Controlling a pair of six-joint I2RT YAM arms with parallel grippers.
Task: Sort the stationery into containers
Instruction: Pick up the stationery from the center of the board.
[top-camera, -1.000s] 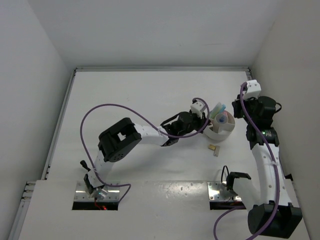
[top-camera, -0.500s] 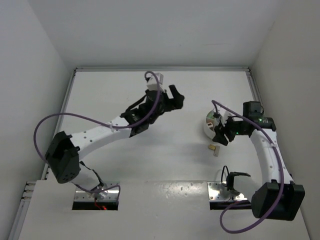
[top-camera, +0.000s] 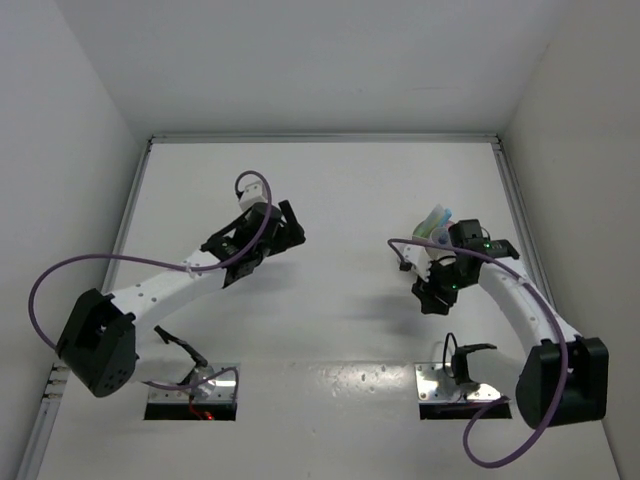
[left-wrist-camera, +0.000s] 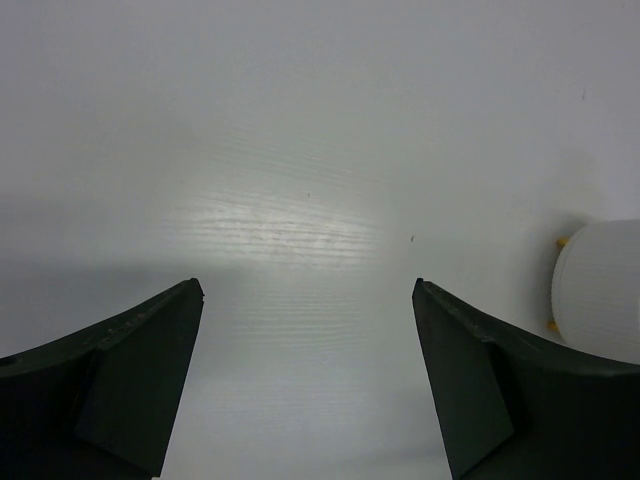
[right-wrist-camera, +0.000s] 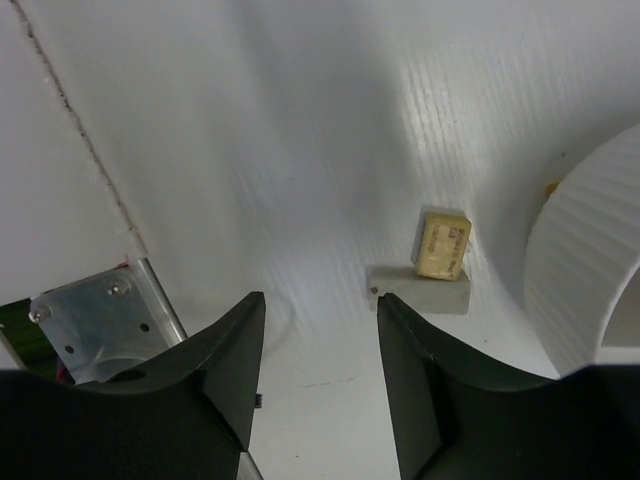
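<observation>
The round white tub (top-camera: 424, 252) stands right of centre, with pastel sticks (top-camera: 436, 220) poking out of it, and my right arm crosses over it. Its ribbed wall (right-wrist-camera: 590, 270) fills the right edge of the right wrist view. A small tan block (right-wrist-camera: 442, 243) leans on a pale grey block (right-wrist-camera: 418, 290) on the table beside the tub. My right gripper (right-wrist-camera: 320, 298) is open and empty, low over the table, and the blocks lie just ahead of its right finger. In the top view the right gripper (top-camera: 432, 297) hides the blocks. My left gripper (top-camera: 292, 228) is open over bare table, far left of the tub (left-wrist-camera: 600, 290).
White walls close the table at the back and on both sides. Metal mounting plates (top-camera: 455, 385) sit at the near edge, and one plate (right-wrist-camera: 95, 320) shows left of my right gripper. Purple cables loop along both arms.
My left gripper has left the tub, opened, and swung back to the left over bare table. My right gripper has come down from beside the tub to the blocks in front of it, now open.
</observation>
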